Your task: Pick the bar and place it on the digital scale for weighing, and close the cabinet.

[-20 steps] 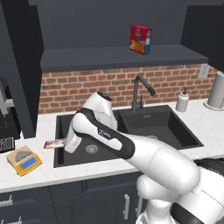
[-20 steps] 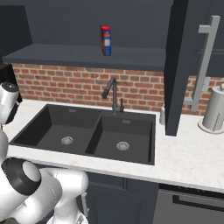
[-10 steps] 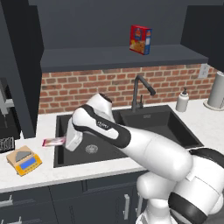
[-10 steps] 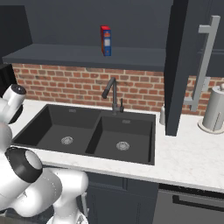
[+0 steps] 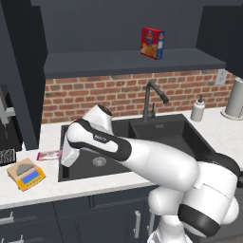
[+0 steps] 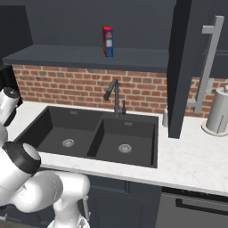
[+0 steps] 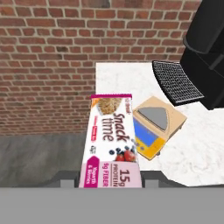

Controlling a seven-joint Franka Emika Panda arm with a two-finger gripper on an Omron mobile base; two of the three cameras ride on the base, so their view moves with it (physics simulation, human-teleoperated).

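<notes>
Since the earlier frames the arm has carried the bar a little further left, from above the sink edge to above the white counter, nearer to the scale. The two-finger gripper (image 7: 111,177) is closed on the near end of the flat pink and white wrapped bar (image 7: 111,138), which sticks forward from between the jaws. In the left base view the bar (image 5: 49,154) hangs at the end of the arm, just right of the small square orange-yellow digital scale with its grey plate and blue display (image 5: 26,173). In the hand view the scale (image 7: 157,126) lies beside the bar's far end, partly behind it. Beyond it stands a black machine with a grille tray (image 7: 176,82). I think the risk is a release too early: the bar is held only at one end, so it may tip and land on the counter or half off the plate. The dark charcoal cabinet door with the long silver handle (image 6: 208,62) is still open.
</notes>
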